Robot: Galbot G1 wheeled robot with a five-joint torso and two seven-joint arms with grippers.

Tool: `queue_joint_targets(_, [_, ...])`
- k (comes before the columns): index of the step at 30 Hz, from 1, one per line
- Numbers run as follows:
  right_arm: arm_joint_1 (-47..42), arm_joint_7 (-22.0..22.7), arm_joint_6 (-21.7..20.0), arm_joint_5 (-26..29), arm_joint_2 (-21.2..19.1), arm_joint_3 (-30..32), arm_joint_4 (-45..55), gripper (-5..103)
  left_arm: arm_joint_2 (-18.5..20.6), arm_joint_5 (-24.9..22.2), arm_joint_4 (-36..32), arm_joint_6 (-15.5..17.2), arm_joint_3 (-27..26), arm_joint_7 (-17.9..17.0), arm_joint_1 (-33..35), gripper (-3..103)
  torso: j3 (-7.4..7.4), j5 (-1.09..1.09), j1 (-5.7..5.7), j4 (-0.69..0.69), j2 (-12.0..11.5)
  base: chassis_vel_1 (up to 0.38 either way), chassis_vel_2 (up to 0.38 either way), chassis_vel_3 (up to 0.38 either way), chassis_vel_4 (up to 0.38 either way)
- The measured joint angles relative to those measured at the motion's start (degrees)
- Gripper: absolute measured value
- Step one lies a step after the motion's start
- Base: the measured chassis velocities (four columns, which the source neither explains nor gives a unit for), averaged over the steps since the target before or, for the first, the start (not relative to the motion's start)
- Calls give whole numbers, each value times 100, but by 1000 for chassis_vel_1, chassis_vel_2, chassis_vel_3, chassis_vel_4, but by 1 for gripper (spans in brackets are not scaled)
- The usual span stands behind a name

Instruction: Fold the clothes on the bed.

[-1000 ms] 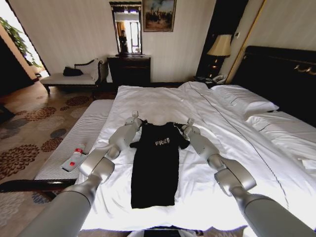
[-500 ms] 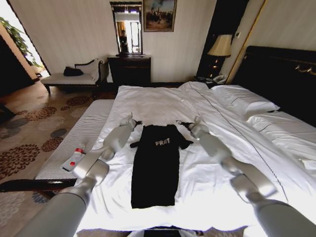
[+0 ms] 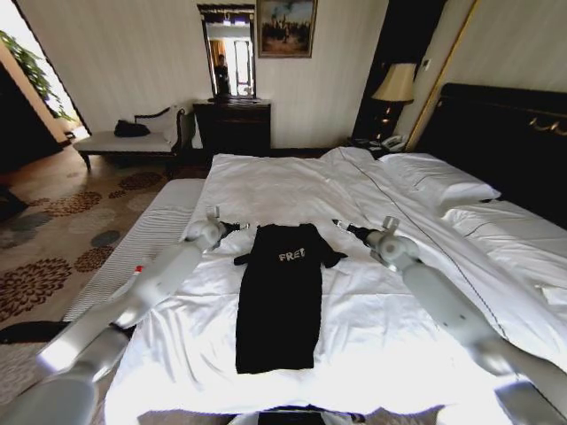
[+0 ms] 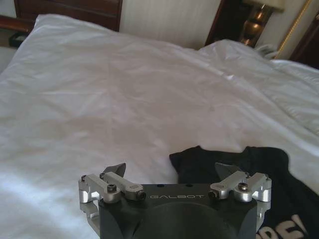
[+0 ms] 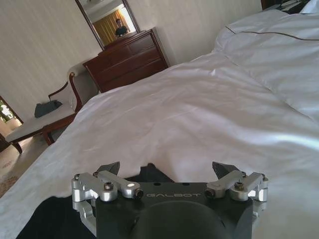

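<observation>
Both jaws stood wide open and gripped nothing: I read this from each wrist view, where the two dark fingertips sat far apart with only sheet and shirt beyond them. From the head view I counted two grippers, one shirt and one bed. My left gripper (image 3: 232, 227) hovered just beside the shirt's left sleeve, and my right gripper (image 3: 345, 227) hovered just beside its right sleeve; whether either touched the fabric I could not tell. One black T-shirt (image 3: 280, 292) lay flat on the bed (image 3: 266, 181), collar toward the far side, short sleeves sticking out at both sides, with a single line of white lettering across the chest. In the left wrist view the left gripper (image 4: 171, 170) framed a dark sleeve edge of the T-shirt (image 4: 234, 159) (the lettering was cut off at the picture's edge and not readable). In the right wrist view the right gripper (image 5: 166, 169) showed a small dark peak of the T-shirt (image 5: 149, 173) between its fingertips, the rest hidden behind the gripper body. Two pillows (image 3: 443, 181) lay toward the headboard (image 3: 505, 133). One striped bench (image 3: 155, 226) stood along the bed's left side, partly hidden by my left arm. One dresser (image 3: 232, 124) stood against the far wall.
</observation>
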Motion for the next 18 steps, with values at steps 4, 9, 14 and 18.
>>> queue_joint_targets(4, [-1033, 99, -56, 6, -161, 716, 821, 100, 748, -64, -937, -15, -719, 13, 1018, 100, 0, -1, 0, 1, 0, 0, 0, 0, 0])
queue_joint_targets(9, [-1462, 161, -107, -2, -75, 898, 1348, 100, 1404, 165, -2191, -129, -1826, 103, 2708, 100, 0, 2, -1, 17, 0, 0, 0, 0, 0])
queue_joint_targets(14, [-2453, 275, -164, -64, 189, 1618, 1954, 100, 1326, 532, -2892, -217, -2747, 293, 4150, 100, 0, 0, 0, 0, 1, 0, 0, 0, 0])
queue_joint_targets(18, [-3096, 287, -189, -170, 410, 2023, 2249, 100, 1130, 717, -3106, -286, -3195, 423, 4806, 100, 1, 0, 0, -2, 1, 0, 0, 0, 0])
